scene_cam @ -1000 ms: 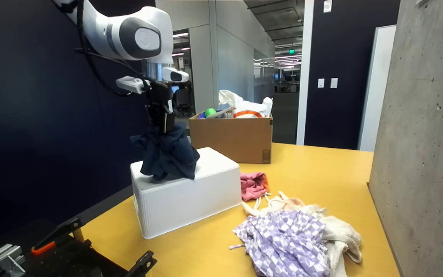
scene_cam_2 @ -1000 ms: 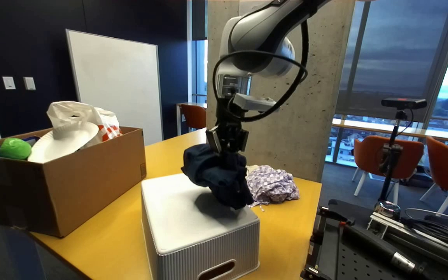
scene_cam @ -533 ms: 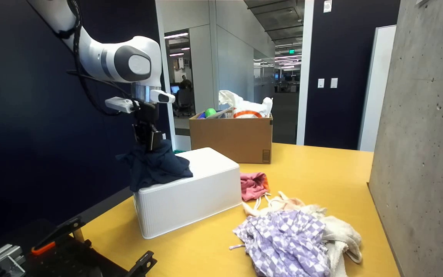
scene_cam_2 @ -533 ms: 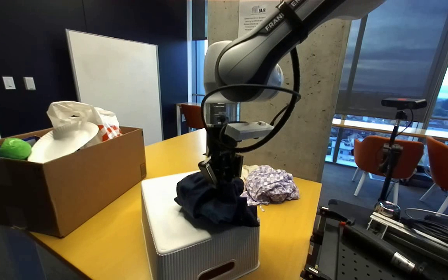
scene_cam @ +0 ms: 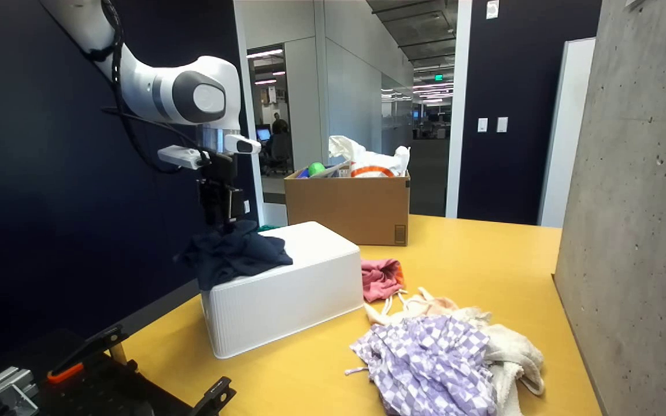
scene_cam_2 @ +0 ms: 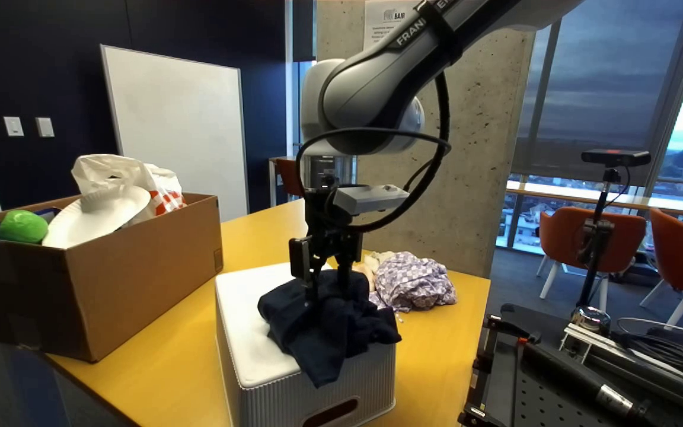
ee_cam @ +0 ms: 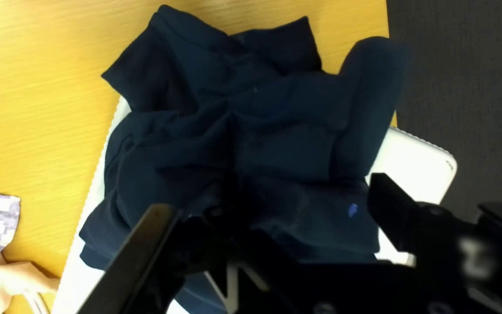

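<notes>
A dark navy cloth (scene_cam: 240, 253) lies crumpled over one end of a white ribbed bin (scene_cam: 287, 312), which stands bottom up. In an exterior view a fold of the cloth (scene_cam_2: 321, 356) hangs over the bin's edge above its handle slot. My gripper (scene_cam_2: 328, 293) points down at the cloth, its fingers apart and their tips at the folds. Whether the tips touch the fabric is hard to tell, dark on dark. In the wrist view the cloth (ee_cam: 255, 131) spreads under the open gripper (ee_cam: 294, 198), with a small blue spot on it.
A cardboard box (scene_cam: 344, 211) with a white bag, paper plate and green ball stands on the yellow table (scene_cam: 472, 248). Beside the bin lie a pink cloth (scene_cam: 380, 280), a purple checked cloth (scene_cam: 431, 364) and cream cloths (scene_cam: 512, 352). A concrete wall (scene_cam: 633, 202) borders the table.
The arm came down with the navy cloth and moved it toward the bin's end. In the last half second the fingers spread and the cloth slumped onto the bin.
</notes>
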Robot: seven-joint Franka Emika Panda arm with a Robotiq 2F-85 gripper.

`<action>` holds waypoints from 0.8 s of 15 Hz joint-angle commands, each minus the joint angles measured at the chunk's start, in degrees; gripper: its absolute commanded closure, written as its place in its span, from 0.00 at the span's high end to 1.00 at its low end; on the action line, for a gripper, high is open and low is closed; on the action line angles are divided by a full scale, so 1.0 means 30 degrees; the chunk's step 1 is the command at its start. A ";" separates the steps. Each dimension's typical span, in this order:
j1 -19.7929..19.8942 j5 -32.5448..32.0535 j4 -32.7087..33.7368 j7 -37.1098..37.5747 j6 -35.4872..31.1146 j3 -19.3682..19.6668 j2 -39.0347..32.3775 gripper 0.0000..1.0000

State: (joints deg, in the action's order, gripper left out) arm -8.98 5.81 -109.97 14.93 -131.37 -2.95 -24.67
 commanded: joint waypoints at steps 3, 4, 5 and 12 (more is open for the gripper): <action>-0.0138 -0.0866 -0.1837 0.1152 0.0214 0.0363 0.3086 1.00; -0.0001 -0.0797 -0.2288 0.1287 0.0179 0.0361 0.3469 1.00; 0.0131 -0.0737 -0.2901 0.1452 0.0009 0.0405 0.3812 1.00; 0.1156 -0.0978 -0.5508 0.1525 -0.1988 0.1080 0.4264 1.00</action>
State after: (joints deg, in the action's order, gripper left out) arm -7.02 4.54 -124.07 19.55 -133.13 -0.56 -11.98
